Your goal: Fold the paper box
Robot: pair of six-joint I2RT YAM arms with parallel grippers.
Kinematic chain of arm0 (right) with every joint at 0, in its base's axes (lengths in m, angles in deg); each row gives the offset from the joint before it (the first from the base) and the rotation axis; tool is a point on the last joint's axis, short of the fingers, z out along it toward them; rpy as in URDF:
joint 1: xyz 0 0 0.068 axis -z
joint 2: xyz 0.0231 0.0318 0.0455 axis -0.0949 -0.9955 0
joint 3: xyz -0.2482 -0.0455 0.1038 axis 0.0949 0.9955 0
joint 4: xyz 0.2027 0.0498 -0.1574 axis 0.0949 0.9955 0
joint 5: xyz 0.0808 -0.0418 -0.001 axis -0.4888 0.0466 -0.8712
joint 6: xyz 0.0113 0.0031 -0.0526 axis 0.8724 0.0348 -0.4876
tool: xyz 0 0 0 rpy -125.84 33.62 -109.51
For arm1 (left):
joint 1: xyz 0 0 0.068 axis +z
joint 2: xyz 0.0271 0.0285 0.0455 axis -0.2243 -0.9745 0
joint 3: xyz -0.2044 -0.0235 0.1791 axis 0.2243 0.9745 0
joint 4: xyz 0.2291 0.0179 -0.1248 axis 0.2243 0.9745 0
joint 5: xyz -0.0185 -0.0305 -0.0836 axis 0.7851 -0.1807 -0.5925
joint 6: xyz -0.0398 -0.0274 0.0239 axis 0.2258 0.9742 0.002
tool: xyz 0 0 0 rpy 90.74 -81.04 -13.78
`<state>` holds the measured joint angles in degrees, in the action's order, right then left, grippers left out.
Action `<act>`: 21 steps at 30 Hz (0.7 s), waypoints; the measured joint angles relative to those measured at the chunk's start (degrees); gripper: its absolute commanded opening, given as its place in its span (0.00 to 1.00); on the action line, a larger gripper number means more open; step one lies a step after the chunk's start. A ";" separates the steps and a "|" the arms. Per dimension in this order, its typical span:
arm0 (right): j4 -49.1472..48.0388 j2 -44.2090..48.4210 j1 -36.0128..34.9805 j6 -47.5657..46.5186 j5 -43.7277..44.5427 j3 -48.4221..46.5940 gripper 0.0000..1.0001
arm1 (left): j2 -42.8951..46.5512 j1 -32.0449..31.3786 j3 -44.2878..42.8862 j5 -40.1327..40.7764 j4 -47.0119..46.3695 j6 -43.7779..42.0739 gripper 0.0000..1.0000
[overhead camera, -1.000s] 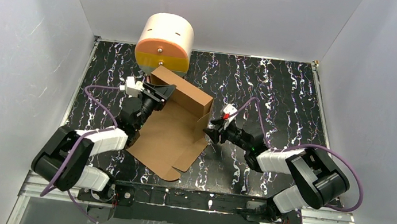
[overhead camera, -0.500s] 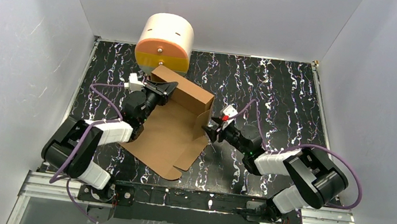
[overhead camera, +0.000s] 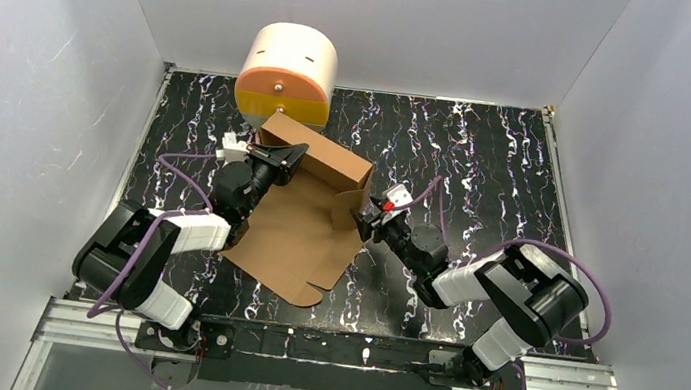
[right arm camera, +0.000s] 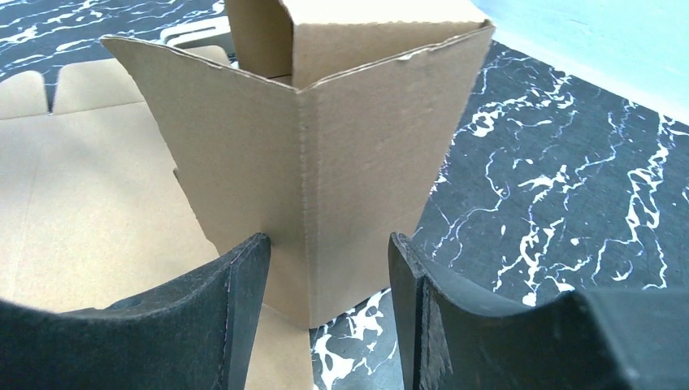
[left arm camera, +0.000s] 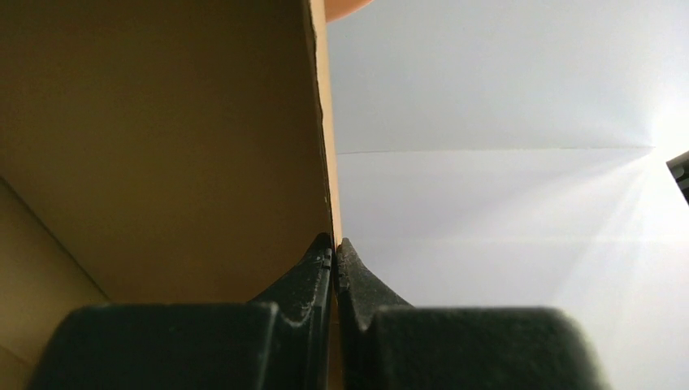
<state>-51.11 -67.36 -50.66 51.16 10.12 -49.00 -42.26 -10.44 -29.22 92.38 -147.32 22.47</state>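
You have one paper box [overhead camera: 302, 225], a single brown cardboard piece, lying toward 9 o'clock on the one table [overhead camera: 487, 163] in the overhead view. You have one cream cylinder [overhead camera: 287, 74] at 11 o'clock. Count two arms: the left arm [overhead camera: 153, 250] based at 7 o'clock and the right arm [overhead camera: 519, 299] at 5 o'clock. That gives you two grippers, the left gripper [overhead camera: 288, 155] at the box's 11 o'clock corner and the right gripper [overhead camera: 364, 216] at its 3 o'clock side. Each wrist view shows you two black fingers [left arm camera: 305, 276] [right arm camera: 236, 301]. You have two purple cables [overhead camera: 174, 167], one per arm.
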 measured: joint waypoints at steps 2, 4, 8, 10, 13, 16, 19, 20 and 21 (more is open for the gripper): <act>-1.77 -1.09 -0.28 -0.13 1.90 -0.02 0.64 | 0.15 -0.15 0.96 0.15 -0.42 1.01 0.00; -3.39 -2.38 -0.61 -0.39 3.45 -0.04 0.64 | 0.52 -0.57 1.86 0.61 -0.83 1.88 0.00; -6.01 -4.15 -0.96 -1.31 5.49 -0.39 0.64 | 1.46 -2.08 2.69 1.51 -1.29 3.08 0.00; -7.32 -5.01 -1.01 -1.79 6.23 -0.68 0.64 | 1.64 -2.91 2.69 1.81 -1.38 3.54 0.00; -9.64 -6.62 -1.22 -2.89 7.80 -0.79 0.64 | 1.77 -3.96 2.80 2.56 -1.40 4.31 0.00; -11.32 -7.76 -1.68 -3.96 10.03 -0.79 0.63 | 2.51 -4.90 3.48 3.45 -1.42 4.90 0.00; -12.24 -8.41 -1.97 -5.16 13.25 -1.07 0.60 | 3.61 -5.86 4.39 4.35 -1.29 5.07 0.00; -12.59 -8.70 -2.01 -5.62 14.40 -1.18 0.58 | 3.98 -6.23 4.63 4.63 -1.20 5.09 0.00; -13.00 -9.05 -2.08 -5.95 15.63 -1.20 0.57 | 4.26 -6.60 4.72 4.83 -1.14 5.09 0.00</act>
<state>-64.12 -76.41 -52.73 45.21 25.75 -50.21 -38.00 -17.04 -24.50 97.21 -148.46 27.57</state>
